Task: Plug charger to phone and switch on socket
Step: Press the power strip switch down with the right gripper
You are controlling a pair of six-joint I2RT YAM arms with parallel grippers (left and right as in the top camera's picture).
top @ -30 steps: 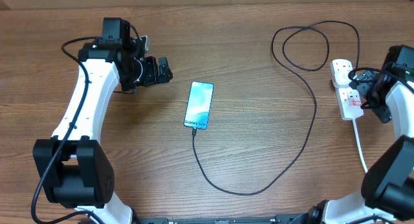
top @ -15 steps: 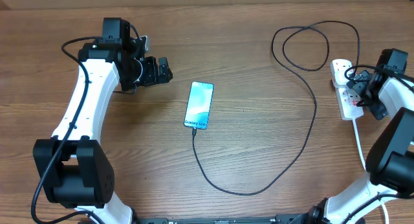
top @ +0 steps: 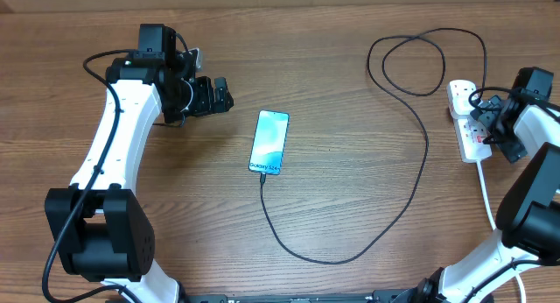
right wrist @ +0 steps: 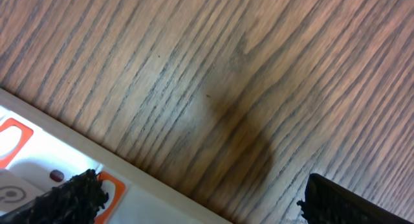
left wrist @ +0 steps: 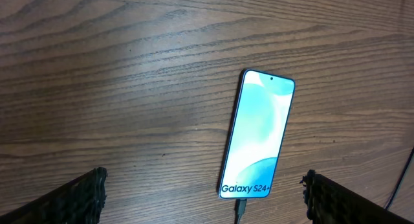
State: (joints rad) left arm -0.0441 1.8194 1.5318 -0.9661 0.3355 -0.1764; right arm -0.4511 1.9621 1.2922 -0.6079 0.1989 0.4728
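At far right, our open right gripper [top: 488, 119] hovers over the light white power strip [top: 461, 93], whose stiff switch [right wrist: 13, 138] we judge needs a firm fingertip press; the left gripper [top: 220, 95] hangs open near the phone [top: 269, 142].

A: Noted, left arm [top: 112, 137]: white shell links, black blocky joints, large black base housing. A black cable [top: 87, 65] loops beside the upper link.
B: Confirmed. The right arm [top: 535, 126] has the same build, white links on black joints.
A: And the left hand [top: 219, 95]?
B: Black throughout; fingers [left wrist: 74, 197] rough, pebbled. The right hand [top: 488, 119] matches, fingers [right wrist: 68, 197] equally textured.
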